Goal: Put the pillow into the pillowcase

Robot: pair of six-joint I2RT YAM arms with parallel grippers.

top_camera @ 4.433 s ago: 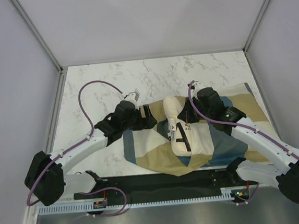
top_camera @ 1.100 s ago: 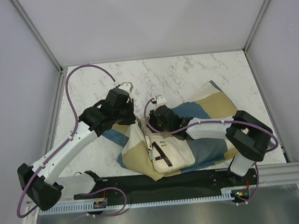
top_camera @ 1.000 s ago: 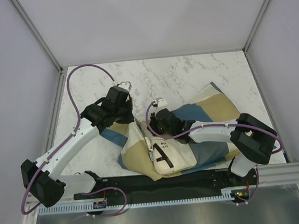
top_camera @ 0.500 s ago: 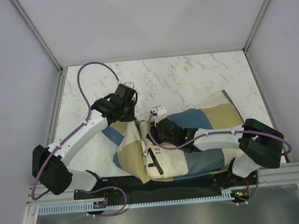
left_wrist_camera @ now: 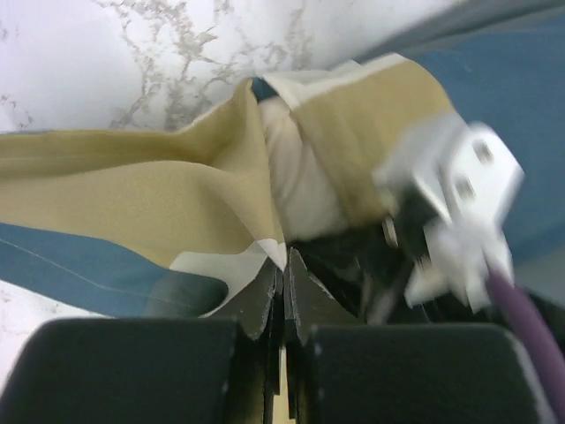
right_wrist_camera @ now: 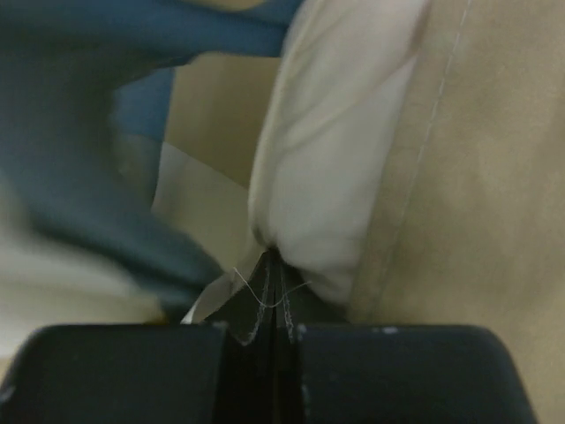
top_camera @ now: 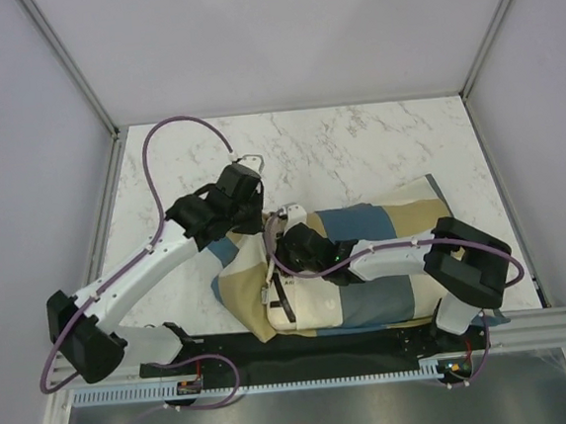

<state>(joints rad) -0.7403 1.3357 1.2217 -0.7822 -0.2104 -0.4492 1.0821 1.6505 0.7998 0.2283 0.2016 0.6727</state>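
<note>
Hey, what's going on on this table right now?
Two robot arms are putting a cream pillow into a checked pillowcase on a marble table. The left gripper is shut on the edge of the pillowcase at its opening. The right gripper is shut on a pinch of the pillow at that opening. Most of the pillow is covered; only a strip with a dark mark shows at the left end.

Soft, even light with faint shadows; the top view is sharp, both wrist views partly motion-blurred.
</note>
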